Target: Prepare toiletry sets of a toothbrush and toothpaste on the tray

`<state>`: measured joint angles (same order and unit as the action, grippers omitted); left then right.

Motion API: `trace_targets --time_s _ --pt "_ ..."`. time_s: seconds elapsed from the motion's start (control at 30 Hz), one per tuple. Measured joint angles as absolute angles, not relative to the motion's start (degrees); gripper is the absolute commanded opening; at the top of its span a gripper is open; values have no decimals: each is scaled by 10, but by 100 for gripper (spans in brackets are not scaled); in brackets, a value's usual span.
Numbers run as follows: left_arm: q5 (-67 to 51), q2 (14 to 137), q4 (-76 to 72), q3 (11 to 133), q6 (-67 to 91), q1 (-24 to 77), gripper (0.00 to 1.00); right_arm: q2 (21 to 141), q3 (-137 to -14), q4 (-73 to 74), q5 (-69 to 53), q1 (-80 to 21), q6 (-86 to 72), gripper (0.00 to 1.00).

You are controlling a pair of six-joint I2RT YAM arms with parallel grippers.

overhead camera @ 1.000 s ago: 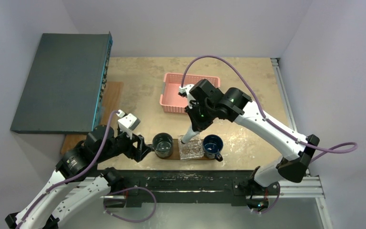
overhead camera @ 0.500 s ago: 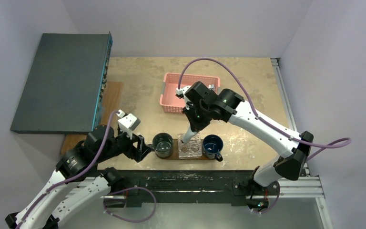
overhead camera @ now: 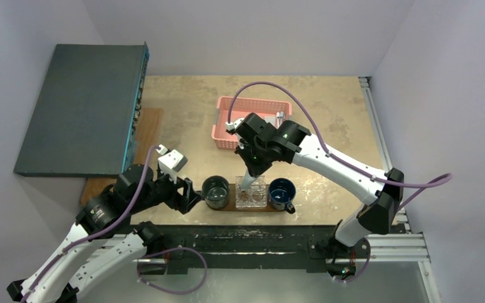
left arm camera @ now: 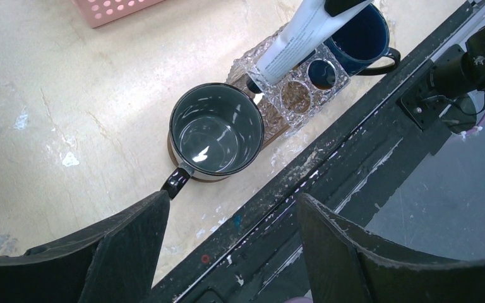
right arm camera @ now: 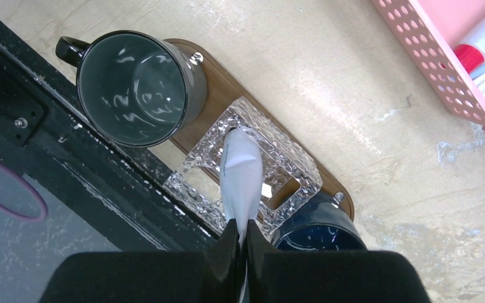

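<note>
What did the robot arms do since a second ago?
The right gripper, shut on the toothpaste tube, swung left and tipped it more upright, its end in the clear holder on the tray. The left gripper, open beside the grey mug, stayed put.

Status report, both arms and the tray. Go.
Left gripper open, beside grey mug. Right gripper shut on toothpaste tube, tip at clear holder on tray. Blue mug close, not blocking.

Soft, even overhead light, bright on the pale mottled bench (overhead camera: 183,107) with only faint shadows; white glints inside the glossy dark grey mug (left arm camera: 215,129) and on the clear textured glass holder (right arm camera: 202,170); the left arm's near black fingers (left arm camera: 126,252) blurred.
</note>
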<state>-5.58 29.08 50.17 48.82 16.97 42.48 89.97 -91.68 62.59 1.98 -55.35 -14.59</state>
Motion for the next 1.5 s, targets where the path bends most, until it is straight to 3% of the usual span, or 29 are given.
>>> trace_targets --time_s 1.5 --pt "-56 293 502 488 170 425 74 982 -966 650 96 -605 -167 0"
